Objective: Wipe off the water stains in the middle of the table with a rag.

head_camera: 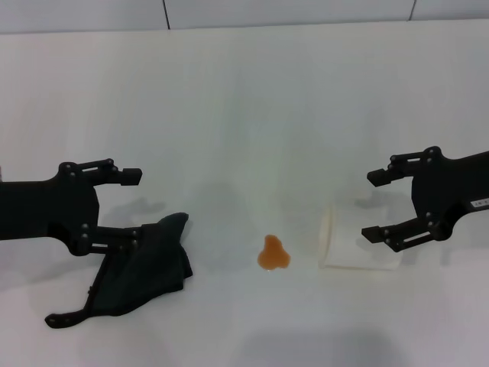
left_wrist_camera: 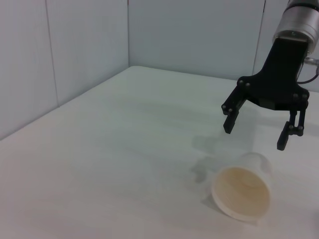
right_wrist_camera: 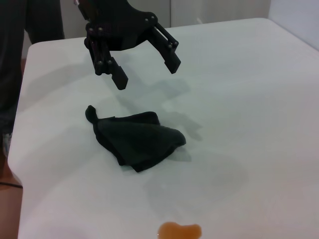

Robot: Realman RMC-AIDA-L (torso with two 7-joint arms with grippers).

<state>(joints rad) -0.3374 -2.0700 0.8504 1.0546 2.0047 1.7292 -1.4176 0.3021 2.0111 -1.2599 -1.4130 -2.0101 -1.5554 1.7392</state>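
The orange-amber water stain (head_camera: 273, 254) lies on the white table (head_camera: 244, 115) near its middle front; it also shows in the right wrist view (right_wrist_camera: 179, 231). The dark rag (head_camera: 145, 267) lies crumpled on the table to the stain's left, and shows in the right wrist view (right_wrist_camera: 137, 139). My left gripper (head_camera: 136, 206) is open and empty, hovering just above and behind the rag; the right wrist view shows it (right_wrist_camera: 147, 72) clear of the cloth. My right gripper (head_camera: 373, 205) is open and empty, right of the stain.
A translucent whitish plastic cup (head_camera: 355, 237) lies on its side right of the stain, just below my right gripper (left_wrist_camera: 256, 132); its open mouth shows in the left wrist view (left_wrist_camera: 242, 191). Grey wall panels (left_wrist_camera: 75, 45) stand behind the table.
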